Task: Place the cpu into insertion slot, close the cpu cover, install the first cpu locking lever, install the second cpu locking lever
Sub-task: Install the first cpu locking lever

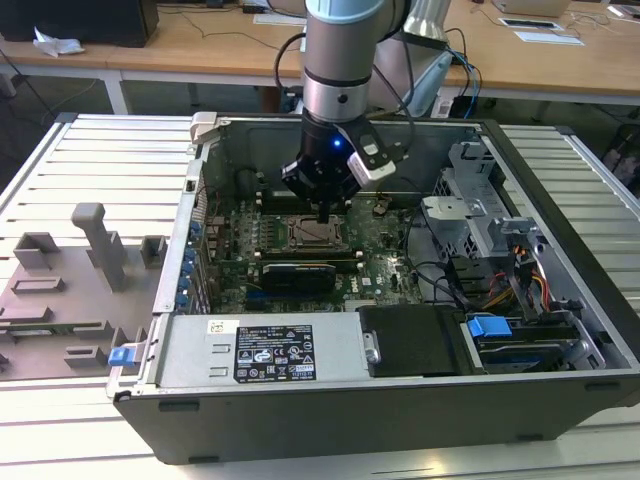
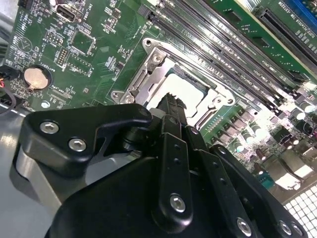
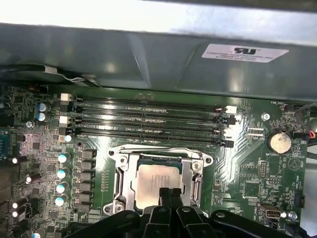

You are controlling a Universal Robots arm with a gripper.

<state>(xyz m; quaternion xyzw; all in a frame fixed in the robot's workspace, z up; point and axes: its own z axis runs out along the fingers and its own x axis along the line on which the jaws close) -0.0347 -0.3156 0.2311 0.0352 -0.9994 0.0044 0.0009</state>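
The cpu (image 3: 154,183) lies flat in the insertion slot (image 1: 311,233) on the green motherboard (image 3: 242,168), its silver-grey top showing through the window of the cpu cover (image 3: 124,173). The cover lies down flat around the chip. In the second wrist view the cpu (image 2: 187,91) and the cpu cover (image 2: 144,82) show again. My gripper (image 3: 170,194) hovers just above one edge of the chip, its black fingers (image 2: 171,104) pressed together with nothing between them. In the exterior view the gripper (image 1: 322,212) hangs straight down into the open computer case, over the socket.
Long black memory slots (image 3: 148,121) run beside the socket. A coin battery (image 3: 279,143) sits on the board. The case walls (image 1: 200,200), a power supply box (image 1: 260,350) and drive bays with cables (image 1: 500,260) ring the board. A grey fixture (image 1: 60,290) lies at the exterior view's left.
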